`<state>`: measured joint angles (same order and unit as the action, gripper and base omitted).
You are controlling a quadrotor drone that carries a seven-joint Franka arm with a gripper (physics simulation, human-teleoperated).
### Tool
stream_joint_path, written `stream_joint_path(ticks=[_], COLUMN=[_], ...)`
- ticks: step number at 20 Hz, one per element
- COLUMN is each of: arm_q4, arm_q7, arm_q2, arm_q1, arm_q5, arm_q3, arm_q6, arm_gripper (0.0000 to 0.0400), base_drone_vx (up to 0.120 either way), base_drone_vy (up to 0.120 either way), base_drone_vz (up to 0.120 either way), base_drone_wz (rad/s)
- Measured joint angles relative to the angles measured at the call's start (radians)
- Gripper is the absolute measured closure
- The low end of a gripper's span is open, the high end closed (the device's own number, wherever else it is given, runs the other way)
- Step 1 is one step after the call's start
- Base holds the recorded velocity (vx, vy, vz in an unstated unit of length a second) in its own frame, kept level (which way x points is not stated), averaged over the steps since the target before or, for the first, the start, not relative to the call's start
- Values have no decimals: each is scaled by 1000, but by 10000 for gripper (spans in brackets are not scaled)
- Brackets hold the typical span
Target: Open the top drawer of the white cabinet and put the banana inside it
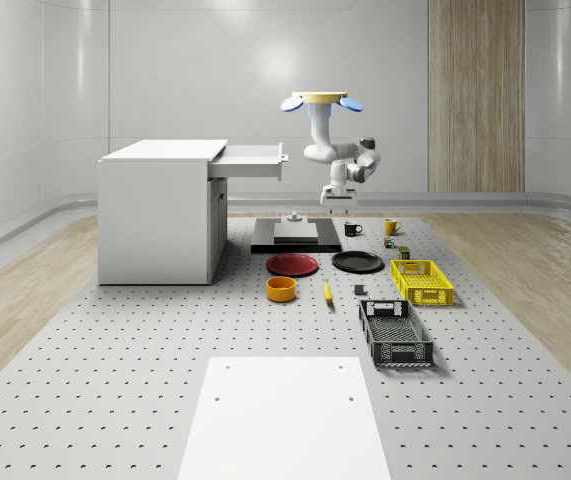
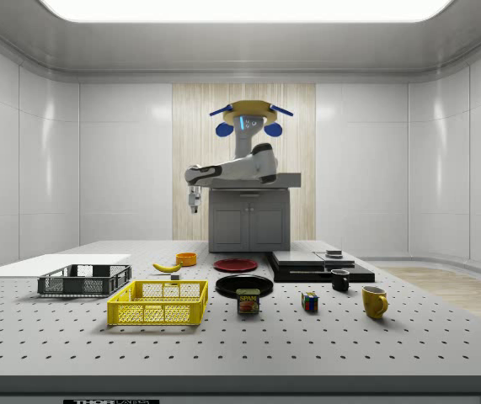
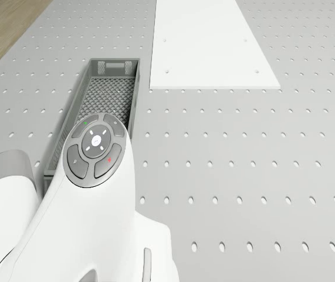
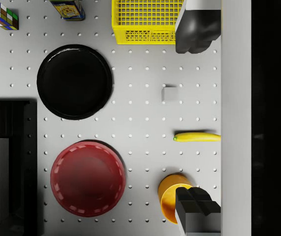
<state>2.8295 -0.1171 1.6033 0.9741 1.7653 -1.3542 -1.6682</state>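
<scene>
While the drone (image 1: 320, 100) hovers high beside the white cabinet (image 1: 155, 212), whose top drawer (image 1: 252, 157) already stands pulled out, I see my gripper (image 4: 197, 118) hanging empty with fingers spread, well above the banana (image 4: 197, 136). That fruit lies on the table (image 1: 115, 380) near the orange bowl (image 4: 173, 196). I should descend centred over its middle, fingers straddling its width.
</scene>
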Motion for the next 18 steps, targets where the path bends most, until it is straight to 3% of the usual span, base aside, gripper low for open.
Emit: stream_joint_path(ticks=[12,18], arm_q4=[0,0], arm_q7=[0,0], arm_q2=[-2,-2], arm_q1=[0,-1], arm_q5=[1,1], arm_q3=[0,0], arm_q6=[2,2], arm_gripper=[0,0], base_drone_vx=[120,120], base_drone_vy=[3,120], base_drone_vz=[-120,-120], base_drone_wz=[0,0])
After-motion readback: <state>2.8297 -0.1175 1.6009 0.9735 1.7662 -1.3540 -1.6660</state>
